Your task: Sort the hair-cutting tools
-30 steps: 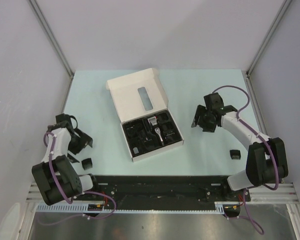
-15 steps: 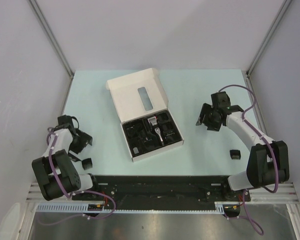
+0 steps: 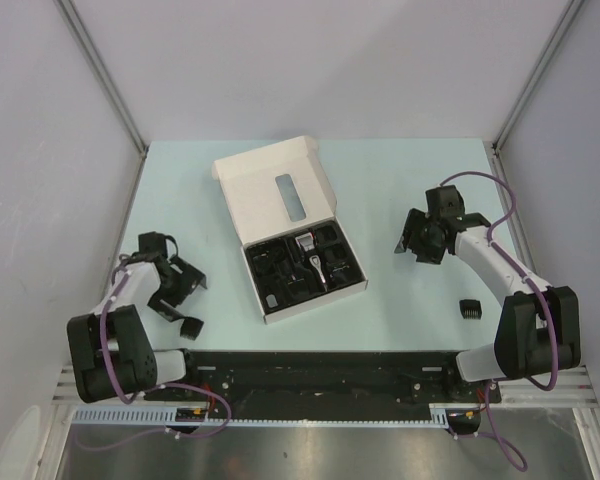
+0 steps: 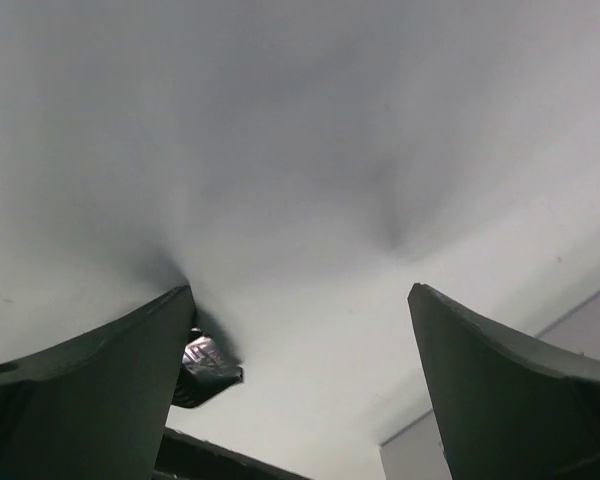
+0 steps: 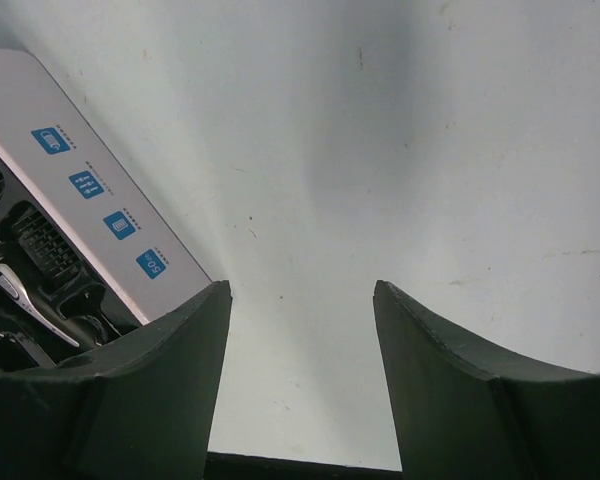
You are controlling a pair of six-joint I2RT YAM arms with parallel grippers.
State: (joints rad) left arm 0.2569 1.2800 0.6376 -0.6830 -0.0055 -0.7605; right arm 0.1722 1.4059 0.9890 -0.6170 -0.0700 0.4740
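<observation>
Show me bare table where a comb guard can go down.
Free: far strip right of the white box's lid, behind right gripper; near patch between box and right comb guard. Crowded: near left, where left gripper hangs by the left comb guard.

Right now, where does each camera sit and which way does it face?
Top: above and behind the arms, looking down on the table; both arms show.
Left wrist: low, facing bare table between its fingers.
Right wrist: low, facing the white box between its fingers.
Shared: top and right wrist both show the box.
</observation>
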